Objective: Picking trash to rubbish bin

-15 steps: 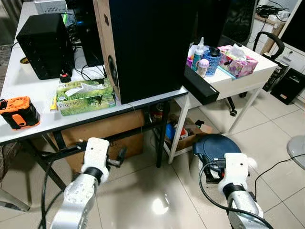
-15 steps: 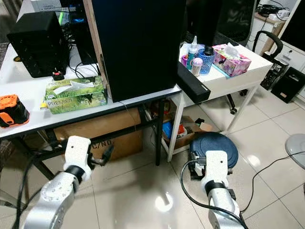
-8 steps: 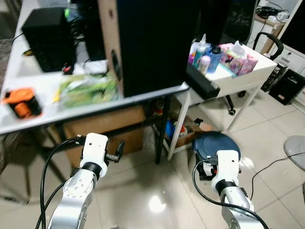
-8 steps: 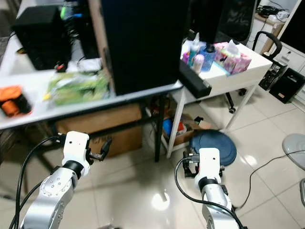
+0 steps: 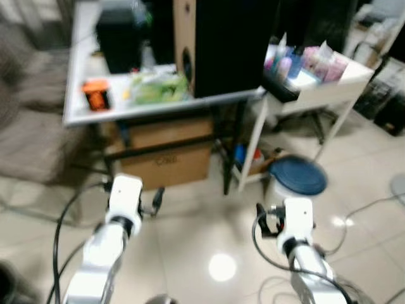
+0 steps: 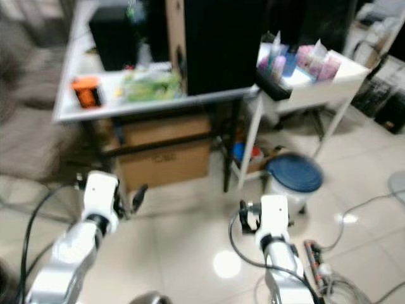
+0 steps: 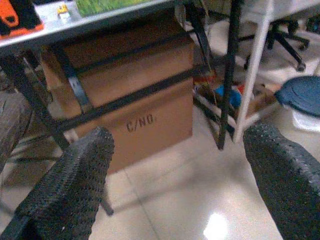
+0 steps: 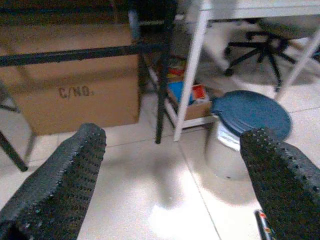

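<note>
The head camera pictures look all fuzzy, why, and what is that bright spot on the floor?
Both eye views are smeared by motion blur, so the green tissue box and the bin's blue lid look soft. The bright spot is lamp glare on glossy tiles. The left wrist view is sharper: "C/NO." reads clearly on the cardboard box.

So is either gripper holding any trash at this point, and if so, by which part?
Nothing is held: the left gripper and the right gripper are both open, with only floor between their fingers.
</note>
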{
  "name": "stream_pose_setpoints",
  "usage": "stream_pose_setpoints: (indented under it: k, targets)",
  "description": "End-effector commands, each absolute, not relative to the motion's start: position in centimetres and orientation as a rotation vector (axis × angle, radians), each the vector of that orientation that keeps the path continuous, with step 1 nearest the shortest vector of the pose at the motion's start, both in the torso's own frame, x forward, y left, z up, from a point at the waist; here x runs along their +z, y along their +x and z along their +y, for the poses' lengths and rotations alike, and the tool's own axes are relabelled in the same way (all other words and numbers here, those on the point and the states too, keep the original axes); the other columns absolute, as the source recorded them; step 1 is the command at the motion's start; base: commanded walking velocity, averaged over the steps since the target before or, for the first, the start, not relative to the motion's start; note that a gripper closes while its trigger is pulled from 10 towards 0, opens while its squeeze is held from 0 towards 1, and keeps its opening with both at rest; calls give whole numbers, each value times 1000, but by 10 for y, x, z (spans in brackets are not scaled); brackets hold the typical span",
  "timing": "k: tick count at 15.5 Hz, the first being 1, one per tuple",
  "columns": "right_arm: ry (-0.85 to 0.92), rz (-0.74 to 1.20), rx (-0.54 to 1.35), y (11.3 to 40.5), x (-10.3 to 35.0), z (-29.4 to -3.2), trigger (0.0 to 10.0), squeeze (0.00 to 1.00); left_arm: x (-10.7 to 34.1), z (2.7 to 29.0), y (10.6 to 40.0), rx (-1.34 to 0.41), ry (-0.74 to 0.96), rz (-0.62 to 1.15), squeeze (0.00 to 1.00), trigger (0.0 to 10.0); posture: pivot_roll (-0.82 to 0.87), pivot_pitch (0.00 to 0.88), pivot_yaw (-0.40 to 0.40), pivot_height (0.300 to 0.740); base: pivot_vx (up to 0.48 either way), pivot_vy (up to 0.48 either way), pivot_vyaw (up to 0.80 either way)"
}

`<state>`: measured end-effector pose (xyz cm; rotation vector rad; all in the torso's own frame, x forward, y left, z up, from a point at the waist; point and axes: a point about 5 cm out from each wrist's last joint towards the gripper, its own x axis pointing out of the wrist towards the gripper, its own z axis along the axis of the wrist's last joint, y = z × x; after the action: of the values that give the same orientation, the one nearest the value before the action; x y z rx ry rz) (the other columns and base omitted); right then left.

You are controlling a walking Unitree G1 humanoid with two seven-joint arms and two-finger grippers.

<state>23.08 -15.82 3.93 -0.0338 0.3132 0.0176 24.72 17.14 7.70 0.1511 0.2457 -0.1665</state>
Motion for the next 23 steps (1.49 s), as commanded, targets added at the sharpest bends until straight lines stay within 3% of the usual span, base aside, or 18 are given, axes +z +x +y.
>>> stream_pose_setpoints:
  k: [1, 6, 23]
  targets:
    - [-45, 305, 20, 233, 40, -158, 10000, 0, 84, 172, 251, -167, 171, 217, 0, 10000, -39, 0, -30, 740, -307, 0, 0]
    - [-78, 291, 84, 239, 41, -148, 10000, 0, 84, 176, 250, -141, 167, 218, 0, 10000, -15, 0, -52, 740, -308, 0, 0]
    - [-106, 268, 189, 254, 40, -132, 10000, 0, 86, 187, 240, -82, 177, 208, 0, 10000, 53, 0, -114, 740, -308, 0, 599]
